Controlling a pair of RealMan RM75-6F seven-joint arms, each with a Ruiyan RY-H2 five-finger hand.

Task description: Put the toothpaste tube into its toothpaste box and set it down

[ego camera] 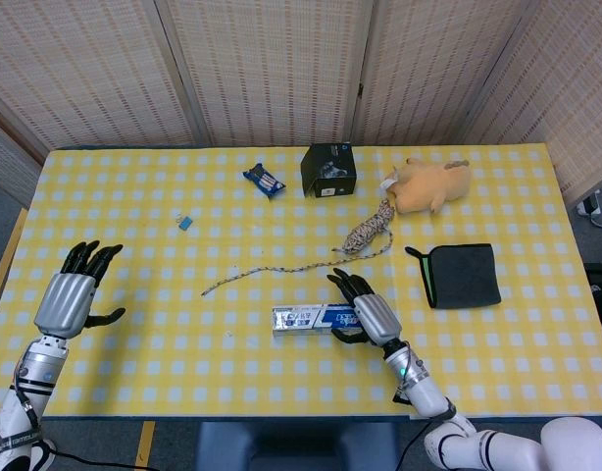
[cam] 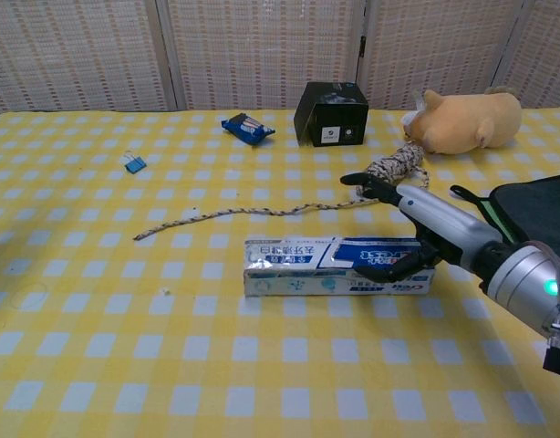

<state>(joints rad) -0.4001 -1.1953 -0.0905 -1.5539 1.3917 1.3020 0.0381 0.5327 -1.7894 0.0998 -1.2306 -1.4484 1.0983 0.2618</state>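
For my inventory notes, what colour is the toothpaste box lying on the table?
The toothpaste box is white and blue; the chest view shows it best.

toothpaste box (cam: 335,267): blue-and-white print, characters too small to read | black box (cam: 331,113): white label, unreadable

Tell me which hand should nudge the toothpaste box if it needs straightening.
Right. The right hand is open beside the toothpaste box, which lies flat on the table. The left hand hangs open near the far left edge, well away.
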